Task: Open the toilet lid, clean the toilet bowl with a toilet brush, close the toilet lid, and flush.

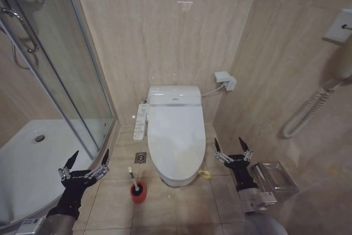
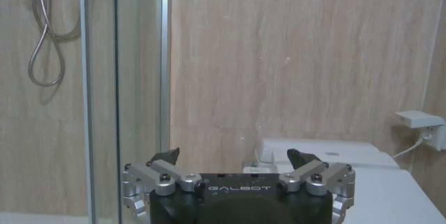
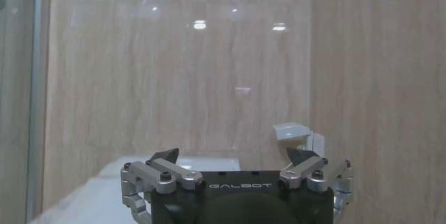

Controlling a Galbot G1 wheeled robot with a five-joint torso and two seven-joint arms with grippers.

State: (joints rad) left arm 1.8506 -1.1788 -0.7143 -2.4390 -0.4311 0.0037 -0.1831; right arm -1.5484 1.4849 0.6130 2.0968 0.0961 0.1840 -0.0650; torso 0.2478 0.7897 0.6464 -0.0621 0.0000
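The toilet lid [image 1: 175, 136] lies shut, glossy white, over the toilet bowl [image 1: 177, 180] in the middle of the head view. A green-and-yellow band [image 1: 204, 174] hangs at the lid's front right edge. The toilet brush [image 1: 132, 177] stands with its thin white handle in a red cup holder [image 1: 138, 192] on the floor left of the bowl. My left gripper [image 1: 89, 160] is open, held left of the brush near the shower door. My right gripper [image 1: 231, 147] is open to the right of the bowl. Both hold nothing. The lid [image 2: 390, 195] also shows in the left wrist view.
A glass shower door [image 1: 66, 75] and white shower tray [image 1: 27, 163] stand at the left. A control panel [image 1: 141, 121] sits along the toilet's left side, a wall socket [image 1: 225, 80] behind it. A paper holder [image 1: 275, 177] and a hair dryer cord [image 1: 308, 111] are on the right wall.
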